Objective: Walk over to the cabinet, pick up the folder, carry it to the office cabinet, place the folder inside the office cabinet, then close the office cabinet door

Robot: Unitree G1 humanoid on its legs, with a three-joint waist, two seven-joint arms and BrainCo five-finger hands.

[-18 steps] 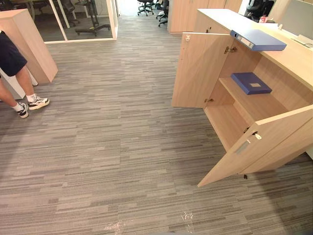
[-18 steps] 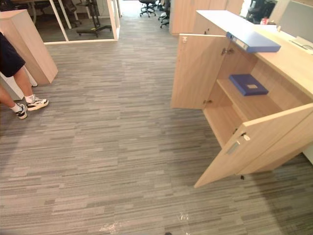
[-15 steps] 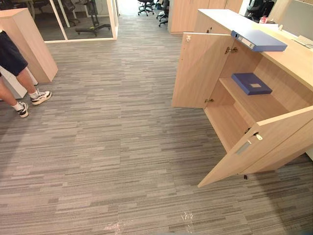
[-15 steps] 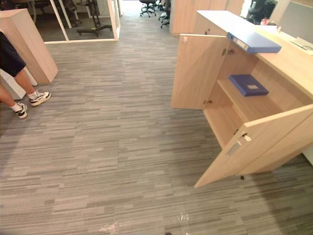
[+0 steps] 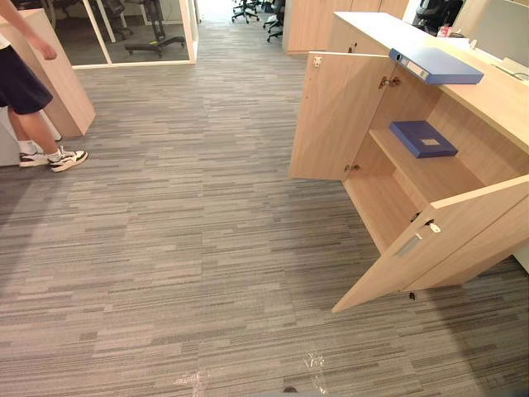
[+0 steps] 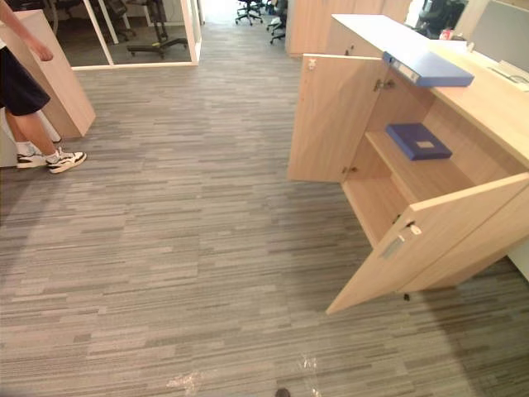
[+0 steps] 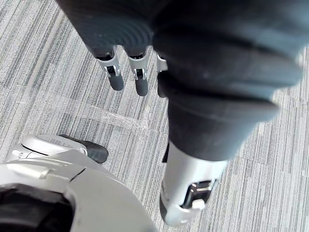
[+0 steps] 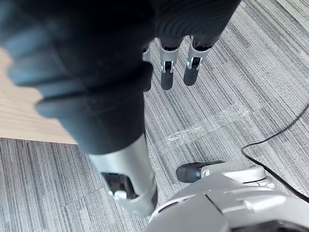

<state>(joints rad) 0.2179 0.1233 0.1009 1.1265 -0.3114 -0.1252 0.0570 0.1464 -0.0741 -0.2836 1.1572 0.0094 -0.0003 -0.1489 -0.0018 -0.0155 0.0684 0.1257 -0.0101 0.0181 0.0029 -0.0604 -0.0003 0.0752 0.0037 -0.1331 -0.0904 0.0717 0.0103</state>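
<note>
A blue ring-binder folder (image 5: 438, 66) lies flat on the light wooden top (image 5: 500, 98) of the low office cabinet at the right. Both cabinet doors stand open: the far door (image 5: 337, 116) and the near door (image 5: 434, 244). Inside, a second dark blue folder (image 5: 423, 139) rests on the shelf (image 5: 434, 174). My left hand (image 7: 137, 79) hangs over the grey carpet with straight fingers, holding nothing. My right hand (image 8: 166, 72) hangs the same way, open and bare, beside the wooden cabinet side.
A person (image 5: 23, 91) in dark shorts and sneakers stands at the far left beside a slanted wooden unit (image 5: 62, 91). Glass partitions (image 5: 140, 33) and office chairs (image 5: 248, 10) are at the back. Striped grey carpet (image 5: 190, 240) lies between me and the cabinet.
The person at the left has stepped back and slightly right, an arm now showing. The whole view has shifted slightly. The folders and cabinet doors have not moved.
</note>
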